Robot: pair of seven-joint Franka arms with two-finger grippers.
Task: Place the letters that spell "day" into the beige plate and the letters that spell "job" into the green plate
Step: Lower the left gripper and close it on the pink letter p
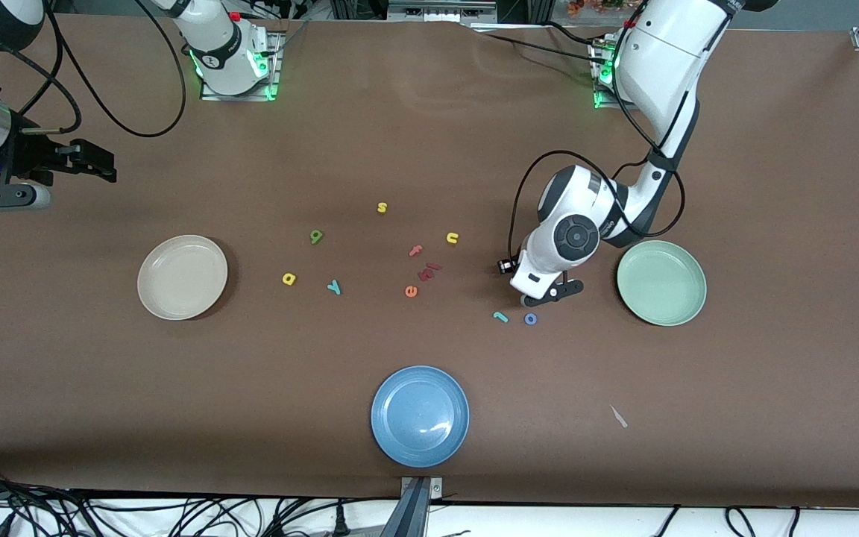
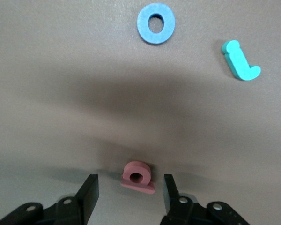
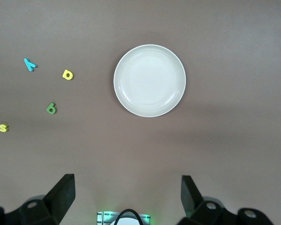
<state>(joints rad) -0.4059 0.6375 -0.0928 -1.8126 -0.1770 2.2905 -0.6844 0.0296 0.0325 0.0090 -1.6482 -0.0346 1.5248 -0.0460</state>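
On the bench [image 1: 772,418] I count three plates: the beige plate [image 1: 182,277], the green plate [image 1: 661,283] and a blue plate [image 1: 420,415]. Read as a clock in the front view, the beige plate sits at ten o'clock from the blue one and the green plate at two o'clock.

I count ten separate foam letters, plus a dark-red clump [image 1: 429,271] that I cannot split into letters. At about three o'clock from the beige plate lie three of them: the yellow round-bowled letter [image 1: 288,279], the olive-green round-bowled letter [image 1: 316,237] and the teal y [image 1: 334,287]. Mid-bench lie four more: a yellow s [image 1: 382,207], a yellow n [image 1: 452,238], a pink f [image 1: 415,250] and an orange e [image 1: 411,291]. The teal j [image 1: 500,317] and the blue o [image 1: 530,318] lie side by side, the j at nine o'clock from the o, both at about eight o'clock from the green plate.

I have two grippers. My left gripper [image 2: 130,180] is low over the bench, just at twelve o'clock from the blue o. Its jaws are apart, and the red-pink round-bowled letter [image 2: 138,176] lies flat between them with a gap on each side. That letter shows only in the left wrist view.

My right gripper [image 3: 129,180] waits in the air over the right arm's end of the bench, at about eleven o'clock from the beige plate. Its jaws are wide apart and hold nothing.
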